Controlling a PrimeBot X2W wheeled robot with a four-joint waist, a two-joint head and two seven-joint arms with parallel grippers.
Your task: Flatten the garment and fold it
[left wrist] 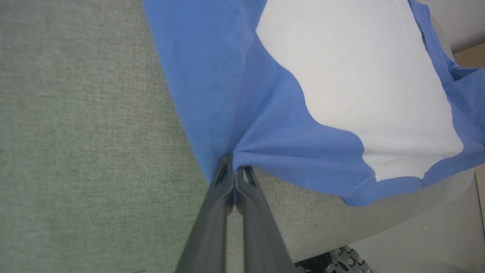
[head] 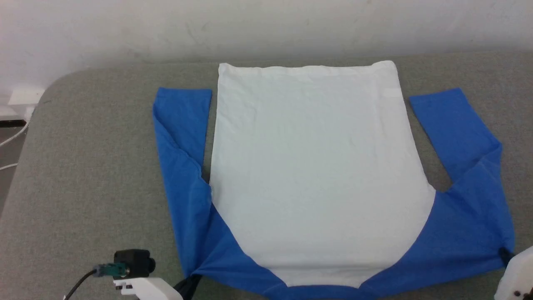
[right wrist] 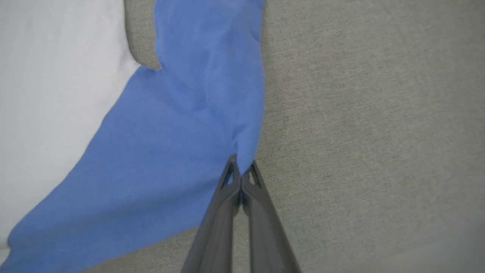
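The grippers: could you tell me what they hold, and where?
Both hold the garment: left gripper at one blue shoulder corner, right gripper at the other.

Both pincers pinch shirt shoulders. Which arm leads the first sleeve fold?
Probably left: the left pincer is shut on the garment's shoulder corner, and the left sleeve lies close beside the white body; the right sleeve splays wider.
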